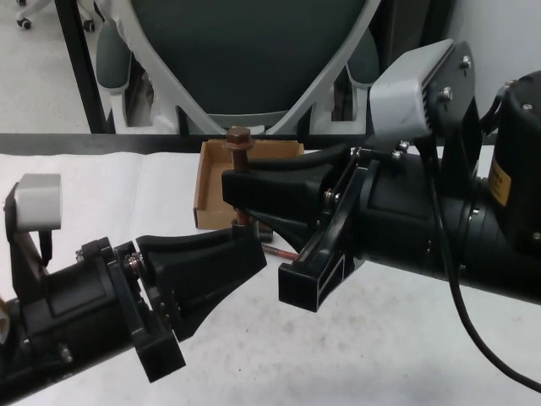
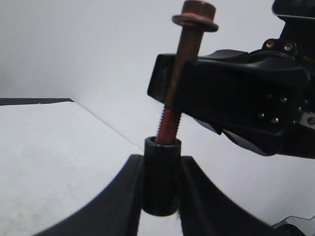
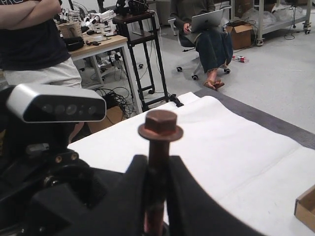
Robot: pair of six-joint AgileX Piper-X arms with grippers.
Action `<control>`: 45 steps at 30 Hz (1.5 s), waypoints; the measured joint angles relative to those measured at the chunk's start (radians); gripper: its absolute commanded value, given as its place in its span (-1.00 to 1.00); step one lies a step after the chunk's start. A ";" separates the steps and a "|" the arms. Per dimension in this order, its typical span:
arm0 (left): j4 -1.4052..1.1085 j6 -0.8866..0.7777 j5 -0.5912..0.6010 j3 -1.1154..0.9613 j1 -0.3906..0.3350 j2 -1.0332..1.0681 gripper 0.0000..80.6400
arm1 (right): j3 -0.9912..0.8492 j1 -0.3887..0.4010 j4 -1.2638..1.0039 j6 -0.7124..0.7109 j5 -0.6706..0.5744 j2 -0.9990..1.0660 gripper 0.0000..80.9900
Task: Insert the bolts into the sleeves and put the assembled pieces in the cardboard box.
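Mid-frame in the high view, the two arms meet just in front of the box (image 1: 210,182), which sits at the back of the white bench (image 1: 118,199). The left gripper (image 1: 245,241) comes in from the lower left of that frame and is clamped on the black sleeve (image 2: 161,177), held upright with its open mouth facing up. The right gripper (image 1: 241,182) reaches in from the right, directly above it, and is closed on the shank of the bolt (image 1: 239,144), whose head stands clear above the fingers.

What the next move turns on is the line between these two parts. Seen from the left wrist, the bolt (image 2: 189,54) hangs head up and thread down, with its tip at the sleeve's mouth and seemingly just inside the rim. Its long axis runs close to vertical but leans a little there, with the head toward the upper right of the frame, while the sleeve looks straight. The right gripper (image 2: 177,93) grips mid-shank, so bare thread shows below the fingers.

From the right wrist, the bolt (image 3: 158,147) rises between that arm's own fingers (image 3: 133,196), and a corner of the box (image 3: 305,209) shows at the lower right.

Insertion looks barely begun — the bolt likely has to go straight down along its axis, perhaps after a small correction of the lean, or the thread may catch on the rim.
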 measured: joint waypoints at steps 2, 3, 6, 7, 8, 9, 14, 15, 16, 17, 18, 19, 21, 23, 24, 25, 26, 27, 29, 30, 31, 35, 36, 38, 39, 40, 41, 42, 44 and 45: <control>0.000 -0.002 0.000 0.000 0.000 0.000 -0.98 | 0.000 0.000 0.000 0.000 0.000 0.000 -1.00; 0.000 -0.002 0.000 0.000 0.000 0.000 -0.98 | 0.000 0.000 0.000 0.000 0.000 0.000 -1.00; 0.000 -0.002 0.000 0.000 0.000 0.000 -0.98 | 0.000 0.000 0.000 0.000 0.000 0.000 -0.85; 0.000 -0.002 0.000 0.000 0.000 0.000 -0.98 | 0.000 0.000 0.000 0.000 0.000 0.000 -0.74; -0.002 -0.002 0.000 0.000 0.000 0.000 -0.98 | 0.000 0.000 0.000 0.000 -0.003 0.000 -0.65; -0.004 -0.008 0.000 0.000 0.000 0.000 -0.98 | 0.000 0.000 0.000 0.000 -0.005 0.000 -0.53; -0.020 -0.023 -0.039 0.000 0.003 0.000 -0.98 | 0.000 0.000 0.014 -0.012 -0.009 0.000 -0.01; -0.022 -0.023 -0.044 0.000 0.003 0.000 -0.98 | 0.004 0.000 0.020 -0.018 -0.009 0.000 0.01; -0.024 -0.016 -0.045 0.000 0.003 0.000 -0.98 | 0.007 0.000 0.025 -0.020 -0.009 0.000 0.01; -0.023 -0.010 -0.045 0.000 0.003 0.000 -0.98 | 0.005 0.000 0.025 -0.020 0.000 0.000 0.00; -0.023 -0.005 -0.045 0.000 0.003 0.000 -0.98 | 0.006 0.000 0.025 -0.020 0.004 0.000 -0.01; -0.023 -0.005 -0.045 0.000 0.003 0.000 -0.98 | 0.006 0.000 0.025 -0.020 0.006 0.000 -0.01; -0.023 0.010 -0.045 0.000 0.003 0.000 -0.98 | 0.006 0.000 0.027 -0.020 0.005 0.000 -0.01; -0.026 0.022 -0.045 0.000 0.003 0.000 -0.98 | 0.006 0.000 0.038 -0.019 0.005 -0.009 -0.01; -0.030 0.027 -0.045 0.000 0.003 0.000 -0.98 | 0.006 0.000 0.050 -0.019 0.005 -0.018 -0.01; -0.032 0.029 -0.049 0.000 0.004 0.000 -0.98 | 0.006 0.000 0.065 -0.019 0.005 -0.027 -0.01; -0.029 0.032 -0.055 -0.002 0.005 0.000 -0.98 | 0.006 0.000 0.090 -0.019 0.005 -0.041 -0.01; -0.015 0.037 -0.064 -0.003 0.005 -0.001 -0.98 | 0.009 0.000 0.165 -0.029 0.009 -0.076 -0.01; 0.042 0.039 -0.088 -0.011 0.005 -0.001 -0.98 | 0.011 0.000 0.304 -0.060 0.051 -0.133 -0.01; 0.078 0.044 -0.102 -0.018 0.005 -0.001 -0.98 | 0.011 0.000 0.357 -0.071 0.071 -0.156 -0.01; 0.146 0.060 -0.133 -0.035 0.005 -0.001 -0.98 | 0.011 0.000 0.413 -0.079 0.094 -0.177 -0.01; 0.306 0.085 -0.203 -0.101 0.005 0.004 -0.98 | 0.011 0.000 0.611 -0.084 0.138 -0.224 -0.01; 0.354 0.087 -0.218 -0.125 0.005 0.008 -0.98 | 0.011 0.000 0.653 -0.084 0.140 -0.224 -0.01; 0.434 0.088 -0.241 -0.168 0.005 0.024 -0.98 | 0.011 0.000 0.726 -0.082 0.139 -0.219 -0.01; 0.472 0.088 -0.251 -0.194 0.005 0.038 -0.98 | 0.011 0.000 0.748 -0.082 0.139 -0.215 -0.01; 0.505 0.088 -0.263 -0.218 0.005 0.055 -0.98 | 0.011 0.000 0.768 -0.082 0.139 -0.209 -0.01; 0.529 0.088 -0.272 -0.242 0.005 0.072 -0.98 | 0.011 0.000 0.782 -0.082 0.139 -0.201 -0.01; 0.556 0.088 -0.279 -0.266 0.011 0.092 -0.98 | 0.011 0.000 0.784 -0.082 0.139 -0.200 -0.01; 0.577 0.086 -0.284 -0.289 0.015 0.112 -0.98 | 0.011 0.000 0.795 -0.082 0.136 -0.183 -0.01; 0.589 0.083 -0.289 -0.307 0.019 0.129 -0.98 | 0.011 0.000 0.795 -0.082 0.137 -0.181 -0.01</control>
